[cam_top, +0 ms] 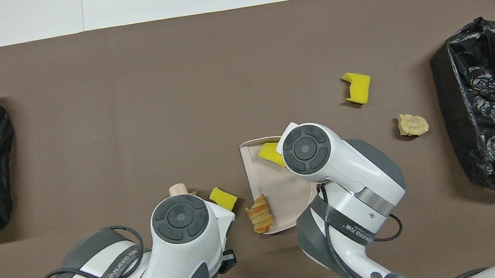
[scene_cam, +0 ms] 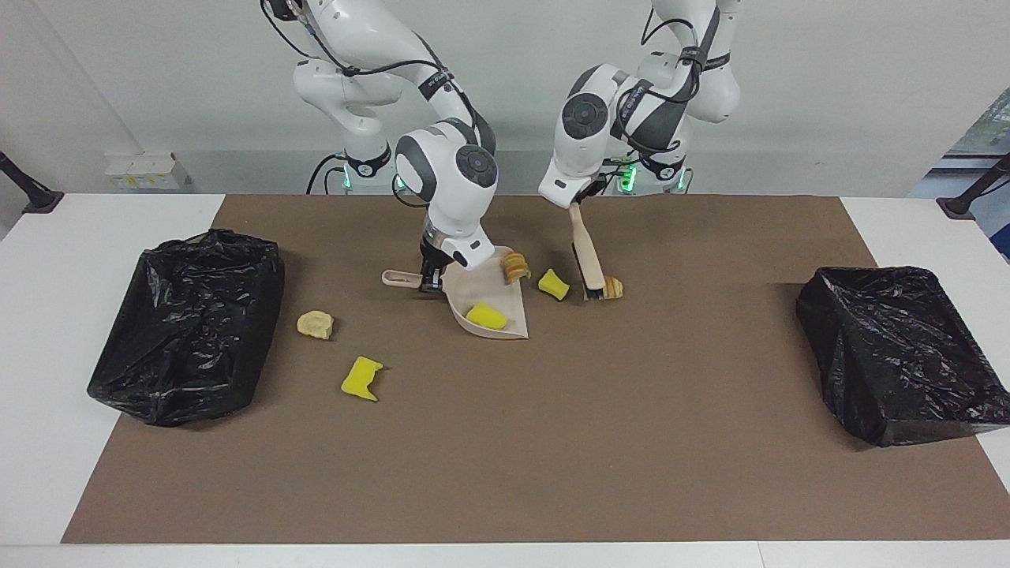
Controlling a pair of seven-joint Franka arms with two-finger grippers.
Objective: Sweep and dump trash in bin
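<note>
My right gripper (scene_cam: 430,280) is shut on the handle of the beige dustpan (scene_cam: 495,325), which rests on the mat. A yellow sponge chunk (scene_cam: 486,317) lies in the pan, and a bread lump (scene_cam: 517,267) sits at its open edge. Another yellow chunk (scene_cam: 553,285) lies on the mat between pan and brush. My left gripper (scene_cam: 578,207) is shut on the brush (scene_cam: 588,252), whose bristles hang above a second bread lump (scene_cam: 613,288). Toward the right arm's end lie a tan lump (scene_cam: 315,324) and a yellow chunk (scene_cam: 361,379). Overhead, my arms hide both grippers.
A black-bagged bin (scene_cam: 189,323) stands at the right arm's end of the brown mat and another bin (scene_cam: 899,351) at the left arm's end. White table (scene_cam: 47,260) borders the mat.
</note>
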